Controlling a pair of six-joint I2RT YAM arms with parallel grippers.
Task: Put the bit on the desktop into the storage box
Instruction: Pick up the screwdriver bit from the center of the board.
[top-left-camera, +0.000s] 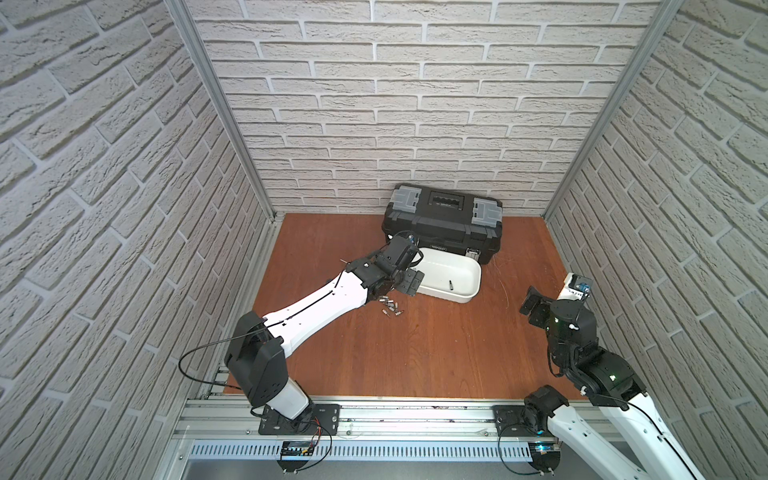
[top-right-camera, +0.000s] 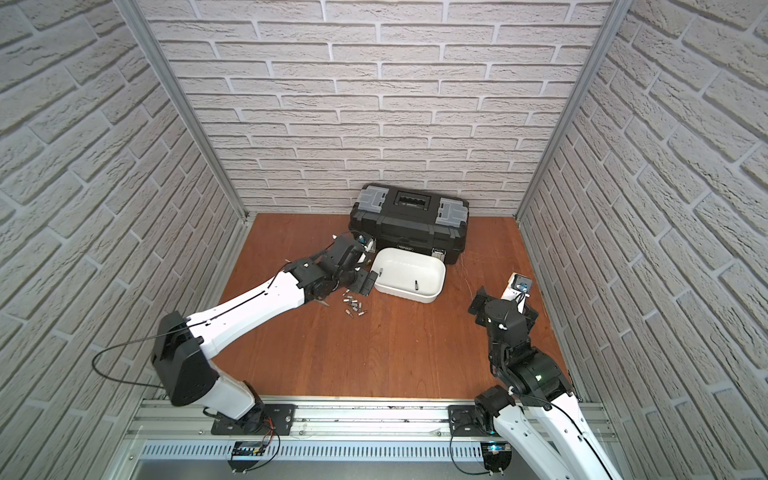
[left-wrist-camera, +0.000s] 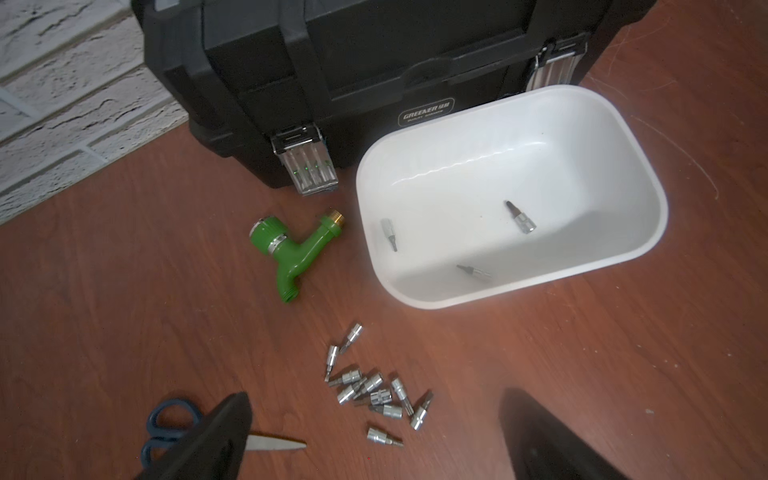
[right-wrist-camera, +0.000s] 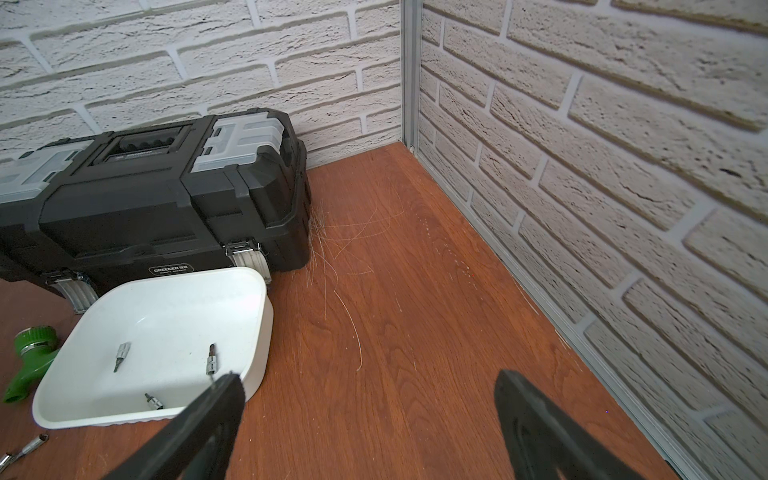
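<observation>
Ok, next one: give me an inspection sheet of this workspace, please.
Surface: desktop, wood-grain, fine pale scratch-like lines beside the toolbox.
Job's things: storage box holds three bits; a cluster of bits lies loose on the desktop near it.
Clutter: green tap, blue-handled scissors, the closed toolbox behind the box.
Grippers: left gripper open, empty, beside the box; right gripper open, empty, over bare desktop.
Cables: black cable loops off the left arm; thin wires at both bases.
Surroundings: brick-pattern walls, aluminium frame.
</observation>
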